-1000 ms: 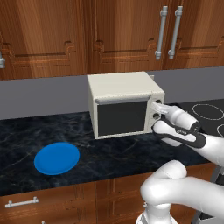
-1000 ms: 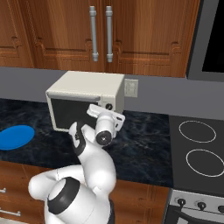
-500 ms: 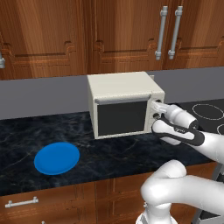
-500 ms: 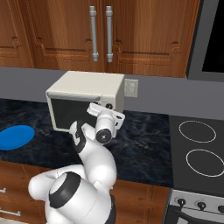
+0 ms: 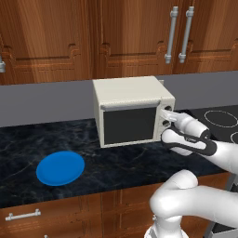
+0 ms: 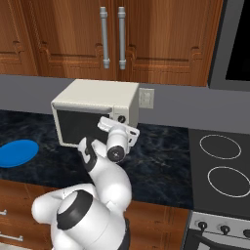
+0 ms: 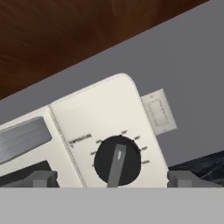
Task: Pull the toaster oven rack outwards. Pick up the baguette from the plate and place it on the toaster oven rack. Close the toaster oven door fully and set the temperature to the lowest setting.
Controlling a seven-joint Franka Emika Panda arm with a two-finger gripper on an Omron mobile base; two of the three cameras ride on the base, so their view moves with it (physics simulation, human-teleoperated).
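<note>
Toaster oven (image 5: 132,111) sits on the counter (image 5: 116,162) with its door (image 5: 129,124) shut; the blue plate (image 5: 60,168) lies bare well to its left, and the baguette presumably is inside. Risk: the jaws (image 7: 113,177) stand released, their tips either side of the temperature knob (image 7: 117,161), so clamping off-centre could let them slip round the knob or leave the dial short of lowest. The arm reaches forward, hand level against the oven's right front panel.

So the dark marbled stone surface (image 5: 125,169) has a boxy cream-white toaster oven (image 5: 132,110) sitting on it, with a flat round blue plate (image 5: 60,168) well off to the oven's left.
</note>
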